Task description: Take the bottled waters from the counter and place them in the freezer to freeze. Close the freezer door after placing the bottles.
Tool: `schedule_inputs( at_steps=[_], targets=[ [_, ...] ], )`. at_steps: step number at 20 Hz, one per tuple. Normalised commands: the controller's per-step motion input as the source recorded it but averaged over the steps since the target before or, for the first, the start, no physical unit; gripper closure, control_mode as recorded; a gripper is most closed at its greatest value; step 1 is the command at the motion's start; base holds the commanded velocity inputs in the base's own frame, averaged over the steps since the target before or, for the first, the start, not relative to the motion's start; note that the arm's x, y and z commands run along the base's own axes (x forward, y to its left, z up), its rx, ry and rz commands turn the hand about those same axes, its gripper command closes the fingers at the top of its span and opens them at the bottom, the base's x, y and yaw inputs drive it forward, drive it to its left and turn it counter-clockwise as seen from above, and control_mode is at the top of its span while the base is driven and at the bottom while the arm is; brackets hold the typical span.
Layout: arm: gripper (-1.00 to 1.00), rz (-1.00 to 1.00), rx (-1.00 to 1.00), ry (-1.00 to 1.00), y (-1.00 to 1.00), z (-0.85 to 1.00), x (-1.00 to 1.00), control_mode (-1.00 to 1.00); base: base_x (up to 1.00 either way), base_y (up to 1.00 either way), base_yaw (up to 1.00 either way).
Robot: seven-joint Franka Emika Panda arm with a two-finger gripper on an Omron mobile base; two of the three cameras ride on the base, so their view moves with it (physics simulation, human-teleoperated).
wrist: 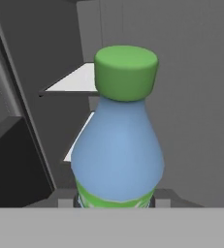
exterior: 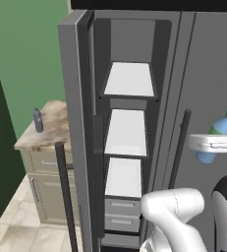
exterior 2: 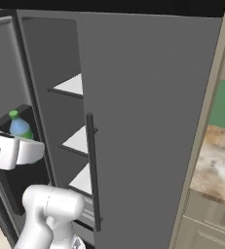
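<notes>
Claw [exterior: 214, 145] holds light bottle [exterior: 218, 132] at frame right, freezer [exterior: 127, 113] open, dark bottle [exterior: 38, 120] on table [exterior: 56, 129] left.

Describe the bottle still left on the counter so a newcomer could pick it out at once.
Left of the open freezer and its grey freezer door stands a beige cabinet with a marbled counter. Near its back left edge stands a small dark grey-blue bottle, upright. The other bottle is light blue with a green cap.

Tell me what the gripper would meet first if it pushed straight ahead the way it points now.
Shut on the light blue bottle, the gripper points toward the open freezer. The white shelves likely come first, though depth is unclear.
</notes>
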Motion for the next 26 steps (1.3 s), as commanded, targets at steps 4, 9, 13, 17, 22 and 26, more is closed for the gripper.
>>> schedule_inputs(
  at_steps=[4, 9, 13, 17, 22, 26],
  targets=[
    [1.0, 0.0, 0.0, 0.0, 0.0, 0.0, 0.0, 1.0, 0.08, 0.08, 0.0],
    [1.0, 0.0, 0.0, 0.0, 0.0, 0.0, 0.0, 1.0, 0.26, 0.24, 0.0],
    [1.0, 0.0, 0.0, 0.0, 0.0, 0.0, 0.0, 1.0, 0.34, 0.35, 0.0],
    [1.0, 0.0, 0.0, 0.0, 0.0, 0.0, 0.0, 1.0, 0.24, 0.34, 0.0],
    [1.0, 0.0, 0.0, 0.0, 0.0, 0.0, 0.0, 1.0, 0.23, 0.23, 0.0],
    [1.0, 0.0, 0.0, 0.0, 0.0, 0.0, 0.0, 1.0, 0.27, 0.21, 0.0]
  ],
)
